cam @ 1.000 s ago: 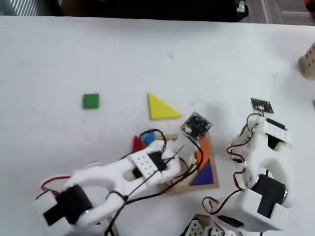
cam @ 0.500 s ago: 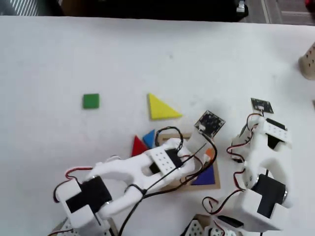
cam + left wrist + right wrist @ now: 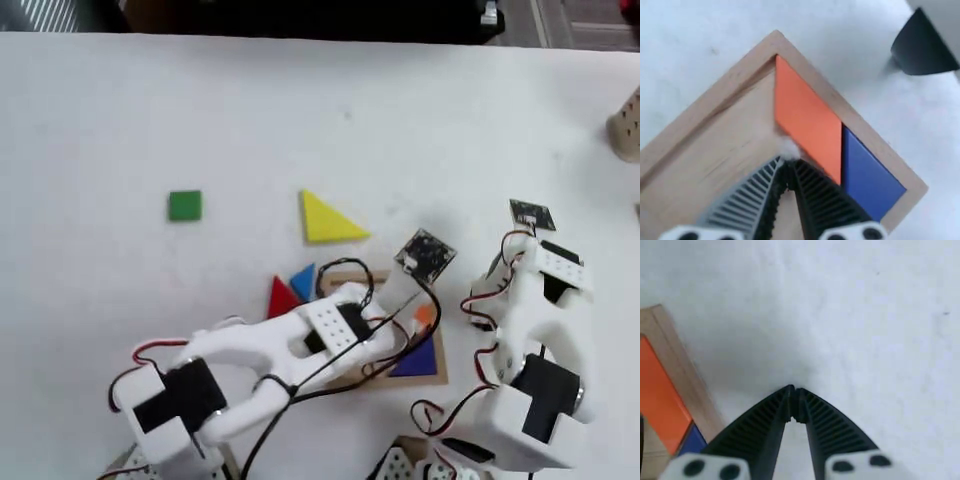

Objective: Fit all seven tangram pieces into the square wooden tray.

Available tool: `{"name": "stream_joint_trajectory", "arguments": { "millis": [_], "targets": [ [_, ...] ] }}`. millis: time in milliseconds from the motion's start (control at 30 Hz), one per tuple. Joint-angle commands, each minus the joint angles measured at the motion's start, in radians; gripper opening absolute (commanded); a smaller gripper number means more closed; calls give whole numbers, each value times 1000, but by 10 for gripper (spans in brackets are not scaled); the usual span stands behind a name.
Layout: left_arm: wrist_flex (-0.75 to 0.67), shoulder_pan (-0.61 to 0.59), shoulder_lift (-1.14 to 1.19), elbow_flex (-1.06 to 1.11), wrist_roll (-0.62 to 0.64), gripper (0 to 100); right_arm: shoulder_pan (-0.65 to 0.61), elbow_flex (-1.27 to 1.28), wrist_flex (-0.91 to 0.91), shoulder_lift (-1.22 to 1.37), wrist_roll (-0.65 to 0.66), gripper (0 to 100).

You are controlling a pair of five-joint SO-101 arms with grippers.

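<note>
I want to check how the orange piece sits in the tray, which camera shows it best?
The left wrist view: the orange piece lies nearly whole, flat in the tray against its rim, beside the blue piece. The high view shows a sliver past an arm; the right wrist view catches one end.

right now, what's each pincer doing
Left pincer: shut, empty, above the tray beside the orange piece.
Right pincer: shut, empty, over the table.
</note>
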Motion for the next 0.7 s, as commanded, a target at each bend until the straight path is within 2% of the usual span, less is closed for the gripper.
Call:
{"name": "stream_joint_trajectory", "arguments": {
  "millis": [0,367,500,667],
  "targets": [
    [117,-67,-105,-26,9,24,12,-35,5,-2,8,17],
    [123,-456,-317,28,17,24,12,-35,7,1,15,17],
    [55,-532,-315,35,18,24,12,-34,8,2,17,17],
    [29,-567,-315,35,18,24,12,-34,8,2,17,17]
  ]
}}
